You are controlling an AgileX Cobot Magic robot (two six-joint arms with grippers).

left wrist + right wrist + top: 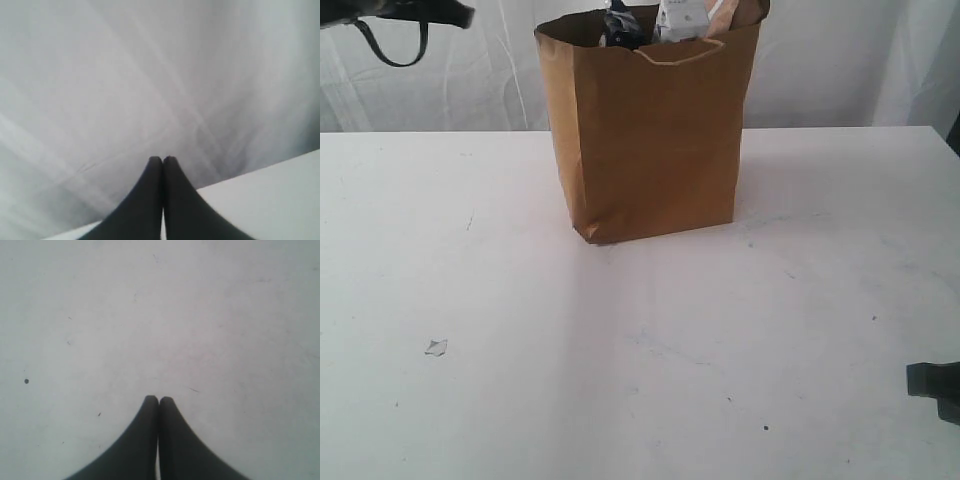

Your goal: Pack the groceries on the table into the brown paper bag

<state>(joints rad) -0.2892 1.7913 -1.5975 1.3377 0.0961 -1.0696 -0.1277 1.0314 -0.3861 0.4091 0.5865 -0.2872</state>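
Packing looks finished: the paper bag (650, 150) stands on the counter (620, 380) with groceries (670, 22) poking from its top, none seen outside; left fingers (151, 181) and right fingers (149, 421) pressed together, empty

The light is soft, even and quite bright in all three pictures. The white tabletop (520, 400) looks almost washed out, but we find no hard glare. The brown paper bag (650, 150) throws only a faint, diffuse shadow to its right and near side. The left fingers (147, 205) and right fingers (145, 445) are dark and blurred, and the white curtain (150, 75) is hazy.
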